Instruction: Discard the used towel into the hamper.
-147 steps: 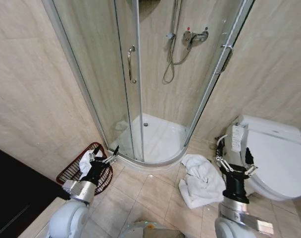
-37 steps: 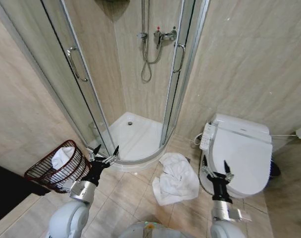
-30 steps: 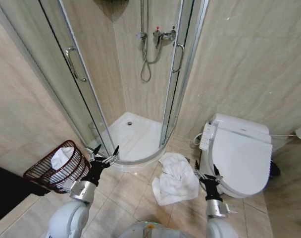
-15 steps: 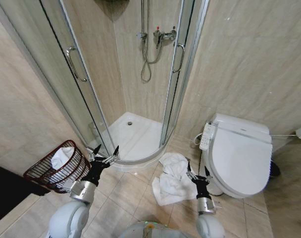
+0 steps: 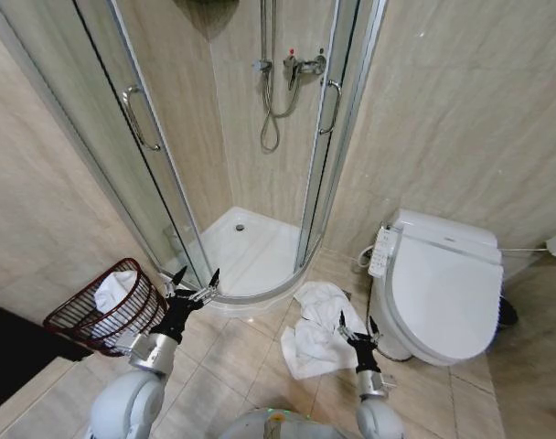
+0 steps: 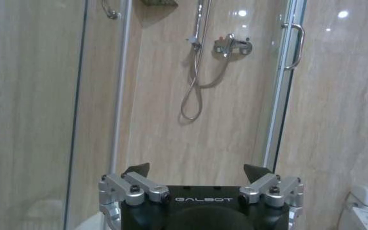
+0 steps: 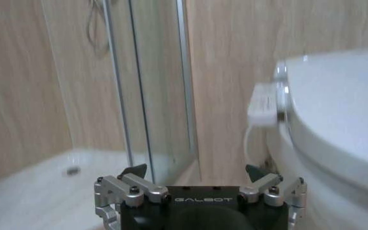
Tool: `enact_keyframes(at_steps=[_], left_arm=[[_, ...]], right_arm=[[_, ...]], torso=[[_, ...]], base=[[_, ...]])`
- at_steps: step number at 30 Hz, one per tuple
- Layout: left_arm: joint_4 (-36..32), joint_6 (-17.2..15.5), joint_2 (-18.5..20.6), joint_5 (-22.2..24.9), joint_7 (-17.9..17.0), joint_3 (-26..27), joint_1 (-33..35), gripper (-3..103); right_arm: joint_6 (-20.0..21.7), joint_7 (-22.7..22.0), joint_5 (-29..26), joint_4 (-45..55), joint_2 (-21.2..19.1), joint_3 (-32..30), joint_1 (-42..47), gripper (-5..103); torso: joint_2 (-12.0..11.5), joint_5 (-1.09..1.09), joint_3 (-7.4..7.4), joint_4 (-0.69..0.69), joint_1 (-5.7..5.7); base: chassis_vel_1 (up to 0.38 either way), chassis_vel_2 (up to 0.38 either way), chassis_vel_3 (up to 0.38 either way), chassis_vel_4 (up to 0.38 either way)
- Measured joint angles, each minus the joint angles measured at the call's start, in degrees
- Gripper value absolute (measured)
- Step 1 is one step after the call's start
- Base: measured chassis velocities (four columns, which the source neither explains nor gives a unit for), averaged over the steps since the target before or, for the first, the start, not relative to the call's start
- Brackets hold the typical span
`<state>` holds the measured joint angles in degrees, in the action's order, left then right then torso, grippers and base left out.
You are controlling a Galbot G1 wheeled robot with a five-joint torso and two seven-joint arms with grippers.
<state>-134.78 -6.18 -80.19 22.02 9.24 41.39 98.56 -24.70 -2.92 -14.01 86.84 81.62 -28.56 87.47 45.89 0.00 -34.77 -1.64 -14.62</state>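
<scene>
Towel [image 5: 321, 327] on floor, seemingly just beneath spread right gripper [image 5: 355, 326].

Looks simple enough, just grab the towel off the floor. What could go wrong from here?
The towel lies crumpled beside the toilet, so the open right gripper might bump the bowl or pinch just one fold and drag the rest. The hamper sits far left, already holding a white cloth, so a trailing end could miss.

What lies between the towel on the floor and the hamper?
In the head view, the open left gripper hovers over bare floor tiles between the towel and the hamper.
</scene>
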Motion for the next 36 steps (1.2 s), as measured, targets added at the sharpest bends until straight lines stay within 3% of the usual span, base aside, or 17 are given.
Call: enact_keyframes(at_steps=[16, 36], left_arm=[[0.0, 0.0, 0.0, 0.0, 0.0, 0.0, 0.0, 99], [0.0, 0.0, 0.0, 0.0, 0.0, 0.0, 0.0, 99]], right_arm=[[-2.1, 1.0, -0.7, -6.1, 0.0, -0.3, -1.8, 100], [-2.1, 1.2, -0.6, -6.8, 0.1, -0.2, -1.9, 100]], torso=[[-0.3, 0.0, 0.15, -0.01, 0.13], [-5.6, 0.0, 3.21, -0.01, 2.38]], base=[[0.0, 0.0, 0.0, 0.0], [0.0, 0.0, 0.0, 0.0]])
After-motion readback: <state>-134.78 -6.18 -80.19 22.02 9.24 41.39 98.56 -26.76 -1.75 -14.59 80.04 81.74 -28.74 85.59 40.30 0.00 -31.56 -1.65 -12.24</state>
